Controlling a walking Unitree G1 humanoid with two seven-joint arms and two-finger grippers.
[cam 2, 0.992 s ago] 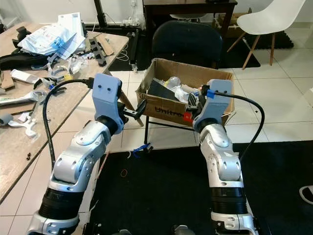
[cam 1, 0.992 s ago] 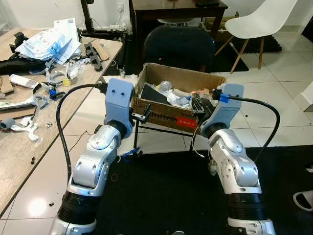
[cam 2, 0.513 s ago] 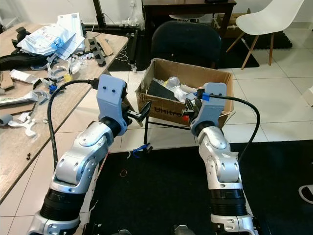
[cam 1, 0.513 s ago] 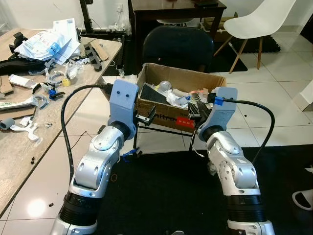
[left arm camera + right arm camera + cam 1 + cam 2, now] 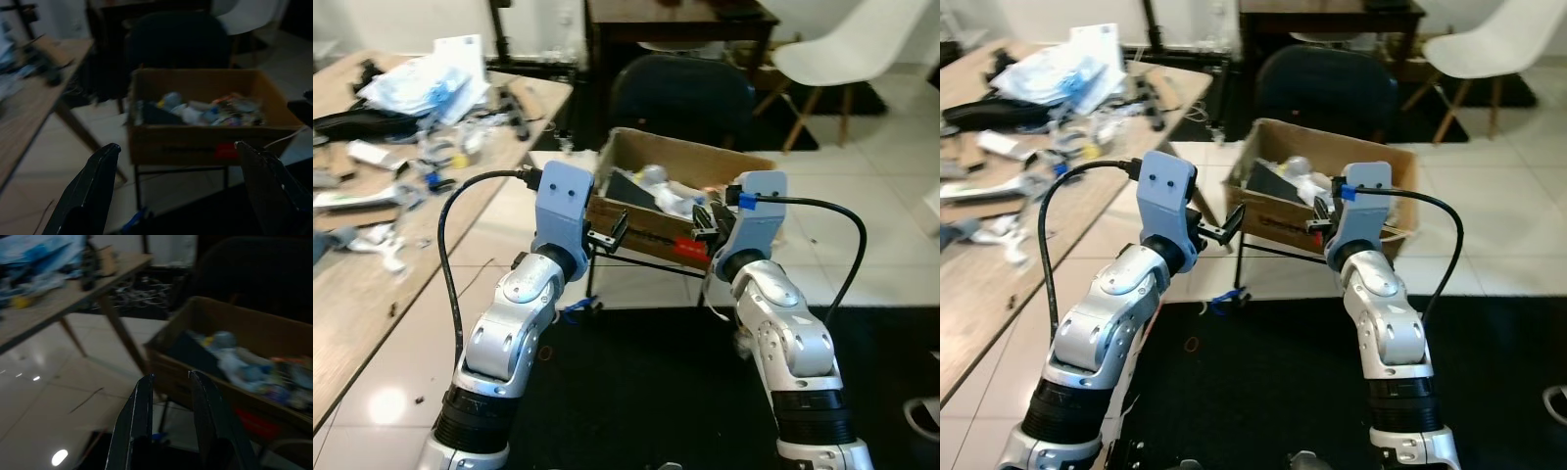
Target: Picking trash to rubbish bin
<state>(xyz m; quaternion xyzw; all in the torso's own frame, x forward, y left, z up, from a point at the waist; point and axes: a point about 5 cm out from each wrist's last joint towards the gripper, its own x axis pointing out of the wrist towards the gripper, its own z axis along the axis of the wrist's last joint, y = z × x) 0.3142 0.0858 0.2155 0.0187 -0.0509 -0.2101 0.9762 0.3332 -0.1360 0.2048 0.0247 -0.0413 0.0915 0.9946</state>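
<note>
Pincer on the left arm, call it the left pincer (image 5: 178, 188), is spread wide with nothing in it, its 2 black fingers framing the cardboard box (image 5: 205, 122) that's serving as the rubbish bin here. The right pincer (image 5: 168, 421) has its fingers partly open with a clear gap between them, and I can't make out anything held in there, so I'd call it partly open and empty. Both are raised in front of the robot, and the box sits straight ahead of them on a thin black stand (image 5: 641, 266) with a dark chair (image 5: 680, 93) behind it. It's already got a pile of trash (image 5: 195, 108) in it: wrappers, something bottle-like, a dark flat piece. The box's long side runs across the robot's front, slightly skewed, so the right pincer ends up just at the near wall while the left pincer is beside the near left corner. So if the next move is a drop into the bin, the right arm is nearer, but neither seems to be carrying anything. More loose stuff that could count as trash lies on the table (image 5: 372, 284) off to the robot's left, well apart from both arms. Head views give you that table clutter and the arm layout. The left wrist view gives the straight-on look into the box; both wrist views are dim and blurry though.
</note>
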